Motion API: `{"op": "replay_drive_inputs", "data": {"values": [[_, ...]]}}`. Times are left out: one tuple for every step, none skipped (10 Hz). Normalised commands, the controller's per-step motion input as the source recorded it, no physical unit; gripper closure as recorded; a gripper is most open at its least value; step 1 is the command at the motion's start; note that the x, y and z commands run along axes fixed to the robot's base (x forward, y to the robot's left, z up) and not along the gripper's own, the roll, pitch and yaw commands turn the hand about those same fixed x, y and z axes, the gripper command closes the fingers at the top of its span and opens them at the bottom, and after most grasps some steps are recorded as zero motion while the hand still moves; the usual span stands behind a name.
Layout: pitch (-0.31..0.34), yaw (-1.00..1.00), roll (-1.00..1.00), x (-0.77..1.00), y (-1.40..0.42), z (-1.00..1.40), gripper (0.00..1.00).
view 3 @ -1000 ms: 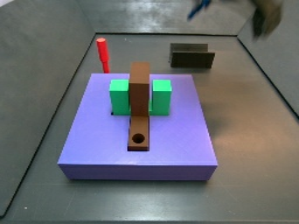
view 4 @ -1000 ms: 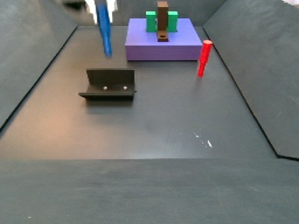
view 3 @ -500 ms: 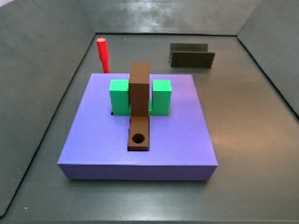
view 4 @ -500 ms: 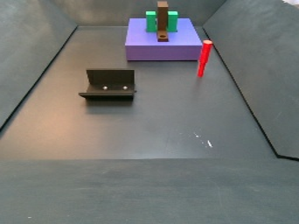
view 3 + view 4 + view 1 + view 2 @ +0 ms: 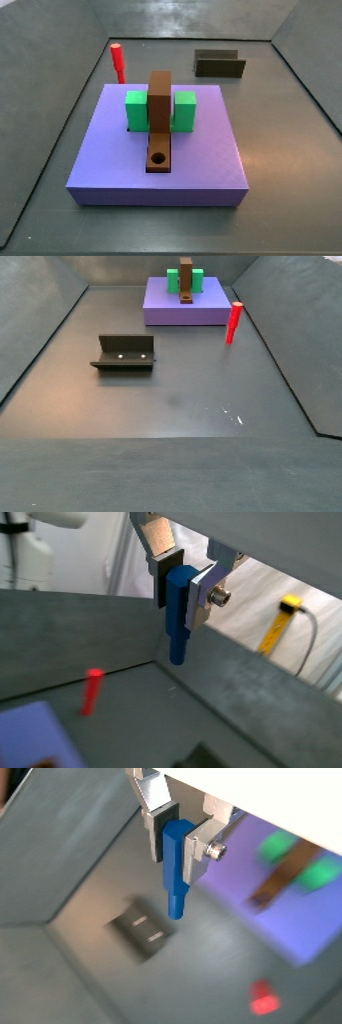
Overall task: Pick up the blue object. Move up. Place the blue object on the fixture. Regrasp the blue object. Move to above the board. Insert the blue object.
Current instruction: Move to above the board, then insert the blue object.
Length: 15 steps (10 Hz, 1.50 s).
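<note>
In both wrist views my gripper (image 5: 181,590) (image 5: 177,840) is shut on the blue object (image 5: 177,617) (image 5: 174,868), a slim dark-blue peg hanging downward between the silver fingers. It is high above the floor. The gripper and the peg are out of both side views. The fixture (image 5: 219,64) (image 5: 124,353) stands on the floor, and shows below the peg in a wrist view (image 5: 144,933). The purple board (image 5: 160,150) (image 5: 187,306) carries the brown bar with a round hole (image 5: 160,158) and two green blocks (image 5: 136,110).
A red upright peg (image 5: 118,62) (image 5: 234,322) stands on the floor beside the board; it also shows in the wrist views (image 5: 91,690) (image 5: 265,997). Dark walls enclose the floor on all sides.
One second ago the gripper with the blue peg showed at the top edge of both side views. It has since risen out of those views.
</note>
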Motion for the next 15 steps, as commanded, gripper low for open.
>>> {"op": "replay_drive_inputs", "data": {"values": [[-0.128,-0.06,-1.00,-1.12,-1.40,0.26,1.00],[-0.129,-0.07,-1.00,-0.63,-0.76,0.13,1.00],[-0.127,-0.07,-1.00,-0.22,-0.21,0.02,1.00],[-0.103,-0.08,-1.00,-0.07,-0.03,0.00,1.00],[-0.095,-0.08,-1.00,-0.04,0.01,0.00,1.00],[-0.096,-0.08,-0.92,-0.04,0.01,0.00,1.00],[-0.076,-0.05,-0.62,-0.04,0.02,0.00,1.00],[-0.056,-0.02,-0.37,-0.04,0.01,-0.01,1.00],[-0.042,-0.02,-0.25,-0.03,0.01,-0.01,1.00],[0.000,0.00,0.00,0.03,-0.01,0.00,1.00],[-0.026,0.00,-0.05,0.04,-0.15,-0.05,1.00],[-0.011,0.00,-0.07,0.13,-0.32,-0.13,1.00],[-0.064,0.00,-0.14,0.07,-0.47,-0.27,1.00],[-0.107,0.00,-0.21,0.08,-0.58,-0.37,1.00],[-0.060,0.00,-0.22,0.23,-0.57,-0.39,1.00]]}}
